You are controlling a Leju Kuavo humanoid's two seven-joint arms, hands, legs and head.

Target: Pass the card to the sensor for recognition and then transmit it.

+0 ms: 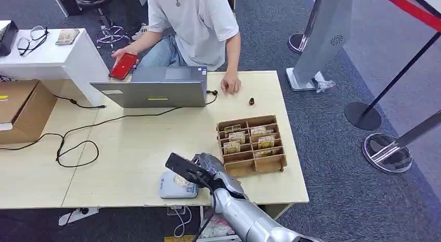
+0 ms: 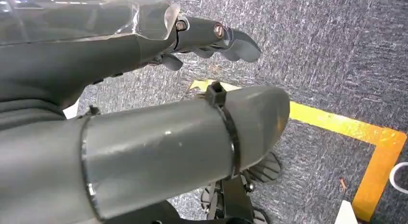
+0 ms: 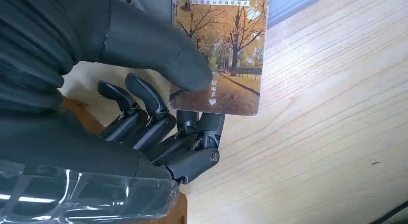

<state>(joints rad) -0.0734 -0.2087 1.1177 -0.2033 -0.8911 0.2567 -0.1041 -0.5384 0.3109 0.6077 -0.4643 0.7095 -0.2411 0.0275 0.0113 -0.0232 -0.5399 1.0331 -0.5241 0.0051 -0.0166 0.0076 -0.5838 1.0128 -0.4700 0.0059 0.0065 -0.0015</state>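
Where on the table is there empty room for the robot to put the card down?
Bare wood lies between the laptop and the card box, and left of the white sensor up to the black cable. It is crowded where the right robot hand holds the card over the sensor.

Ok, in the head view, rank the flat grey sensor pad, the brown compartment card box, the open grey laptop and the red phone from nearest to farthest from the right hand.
1. Flat grey sensor pad, directly under the right hand and its card.
2. Brown compartment card box, just to its right.
3. Open grey laptop, across the table.
4. Red phone, beyond the laptop, in a person's hand.
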